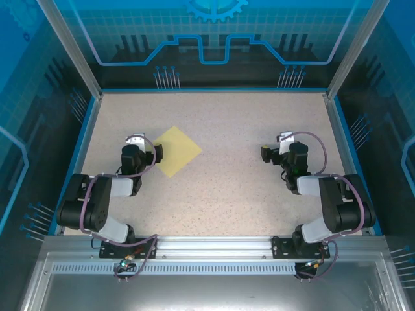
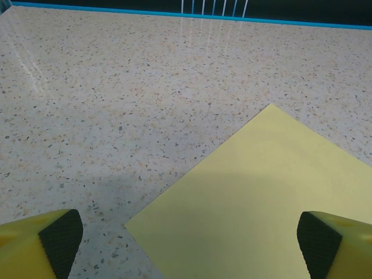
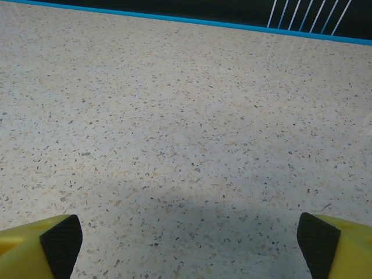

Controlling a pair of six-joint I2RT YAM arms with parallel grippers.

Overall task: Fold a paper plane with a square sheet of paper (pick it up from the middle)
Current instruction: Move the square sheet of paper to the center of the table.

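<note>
The square sheet of paper (image 1: 177,151) lies flat on the speckled table, pale yellow and turned like a diamond, left of centre. My left gripper (image 1: 144,151) stands at its left corner. In the left wrist view the sheet (image 2: 261,203) spreads under the right half of the gap, and the left gripper (image 2: 190,247) is open with both black pads wide apart and nothing between them. My right gripper (image 1: 280,151) is over bare table on the right, far from the sheet. In the right wrist view that gripper (image 3: 190,247) is open and holds nothing. No fold shows in the sheet.
The table (image 1: 227,194) is boxed in by a blue rim (image 1: 207,90) at the back and metal posts at the corners. Both arm bases sit on the rail at the near edge (image 1: 207,246). The speckled top between the two grippers is bare except for the sheet.
</note>
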